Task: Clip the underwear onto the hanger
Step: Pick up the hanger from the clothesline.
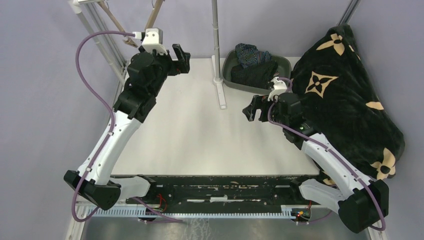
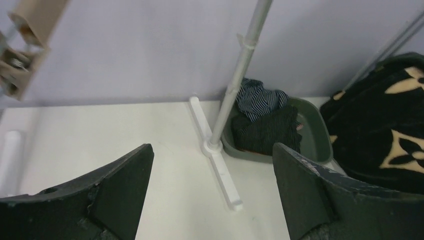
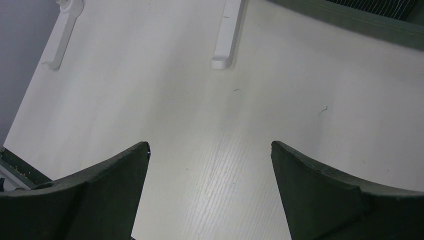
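The underwear lies in a green tray [image 1: 284,61] at the back of the table: a navy striped piece [image 1: 248,52] [image 2: 260,99] on top of a black pinstriped one [image 1: 256,75] [image 2: 267,131]. Tan wooden hanger parts [image 1: 154,13] hang at the back left, and a wooden clip piece [image 2: 24,41] shows in the left wrist view. My left gripper [image 1: 181,57] [image 2: 212,150] is raised near the hanger, open and empty, facing the tray. My right gripper [image 1: 252,109] [image 3: 210,145] hovers open over bare table, just in front of the tray.
A grey pole [image 1: 216,35] [image 2: 241,62] rises from a white foot [image 1: 220,94] [image 3: 226,37] left of the tray. A big black blanket with tan flower motifs [image 1: 345,95] [image 2: 385,125] covers the right side. A metal frame [image 1: 100,35] stands at the back left.
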`<state>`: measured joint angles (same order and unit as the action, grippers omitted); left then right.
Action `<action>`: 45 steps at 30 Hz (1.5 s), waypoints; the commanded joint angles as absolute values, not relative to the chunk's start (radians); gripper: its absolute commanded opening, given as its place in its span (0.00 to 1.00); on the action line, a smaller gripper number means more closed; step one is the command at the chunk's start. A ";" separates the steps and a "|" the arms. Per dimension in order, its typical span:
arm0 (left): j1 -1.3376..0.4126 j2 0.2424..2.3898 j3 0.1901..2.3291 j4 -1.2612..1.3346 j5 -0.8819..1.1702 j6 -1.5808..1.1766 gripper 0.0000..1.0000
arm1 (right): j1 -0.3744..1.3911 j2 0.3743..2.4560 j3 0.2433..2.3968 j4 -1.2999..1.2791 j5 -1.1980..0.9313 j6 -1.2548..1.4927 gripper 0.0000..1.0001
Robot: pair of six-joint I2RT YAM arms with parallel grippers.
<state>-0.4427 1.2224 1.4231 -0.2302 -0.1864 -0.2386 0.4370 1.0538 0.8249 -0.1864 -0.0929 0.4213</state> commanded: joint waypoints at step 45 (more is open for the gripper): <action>-0.236 1.651 2.178 -0.565 -0.241 0.103 0.99 | 0.438 1.027 0.831 -0.142 -0.122 0.403 1.00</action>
